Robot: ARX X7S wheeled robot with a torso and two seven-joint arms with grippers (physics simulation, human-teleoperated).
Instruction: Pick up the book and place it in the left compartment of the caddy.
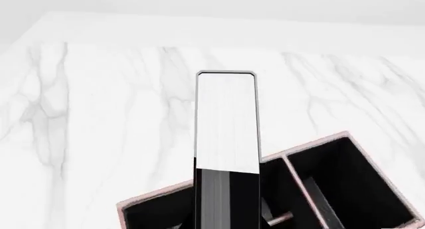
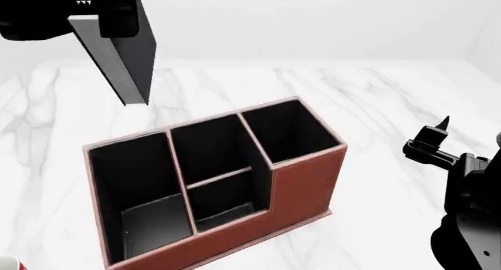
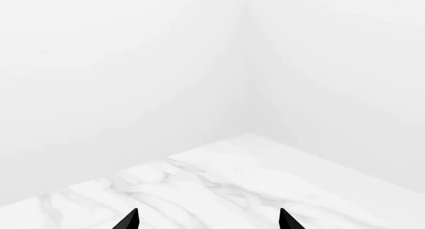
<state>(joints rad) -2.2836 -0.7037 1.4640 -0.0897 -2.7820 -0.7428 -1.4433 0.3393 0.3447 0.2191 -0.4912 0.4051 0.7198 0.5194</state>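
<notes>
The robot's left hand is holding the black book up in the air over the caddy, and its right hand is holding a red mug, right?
Not quite. The left gripper does hold the book up above the caddy, but the right gripper holds nothing. The right wrist view shows its fingertips apart with only bare marble table between them.

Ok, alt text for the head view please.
The left gripper holds the book in the air above the caddy, behind its left compartment. The right gripper hovers open over the marble table.
</notes>
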